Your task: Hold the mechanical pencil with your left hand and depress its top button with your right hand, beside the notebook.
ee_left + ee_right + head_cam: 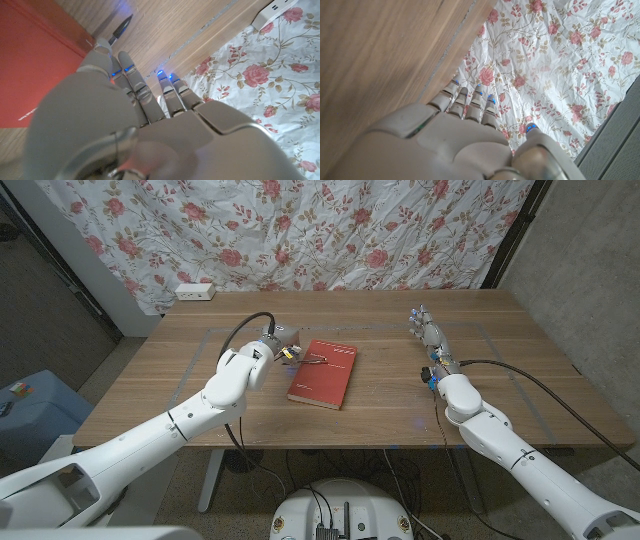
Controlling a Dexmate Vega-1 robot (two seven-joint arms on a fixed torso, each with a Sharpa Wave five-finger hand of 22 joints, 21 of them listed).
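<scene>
The left hand [274,345] is reaching over the left edge of the red notebook [324,373], which is lying near the middle of the wooden table [400,395], and the mechanical pencil [311,360] is showing as a thin dark stick running from the fingers across the notebook's far left corner. In the left wrist view its dark pointed end [120,27] is poking out past the fingers [131,75] over bare wood just beside the red cover, so the pencil is lying at the notebook's edge — whether the hand is actually pinching it or only hovering over it, I cannot tell, since the fingers are hiding the barrel. The right hand [429,332] is waiting well apart on the right side of the table, fingers straight and close together in a row, thumb apart, holding nothing. The pencil is looking light, stiff and slim, probably smooth plastic that is likely to roll or slip under hard fingertips; the sensible hold is likely around the middle of the barrel, leaving the top button end sticking out free — so the right hand is getting room to press it. Squeezing too near the tip is risking the lead snapping.
</scene>
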